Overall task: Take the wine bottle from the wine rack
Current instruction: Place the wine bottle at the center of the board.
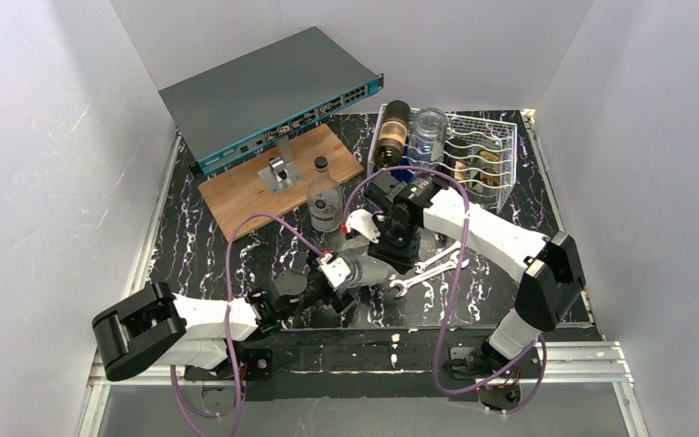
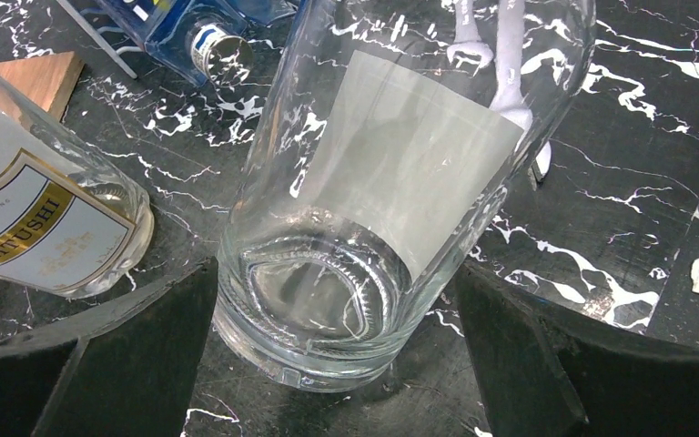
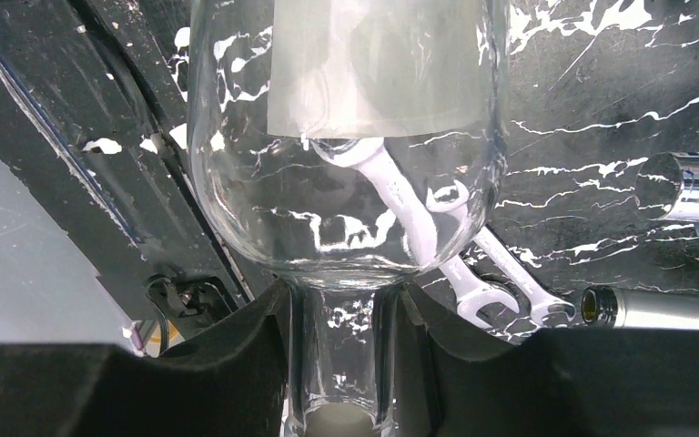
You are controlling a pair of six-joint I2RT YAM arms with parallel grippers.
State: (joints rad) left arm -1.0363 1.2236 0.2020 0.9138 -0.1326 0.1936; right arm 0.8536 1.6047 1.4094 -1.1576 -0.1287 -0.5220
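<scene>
Left gripper standing spread about the base of the clear wine bottle, grip impossible to tell, bottle lying off the wine rack at its 7 o'clock, right gripper pinching the neck, wrenches lying at the bottle's 3 o'clock

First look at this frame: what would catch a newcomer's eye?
A clear glass bottle spans the gap between both arms at mid-table. The right hand is clamped on its neck and the left hand brackets its base. At the back right, the white wire wine rack holds a dark wine bottle, and a grey network switch sits at the back left.
</scene>
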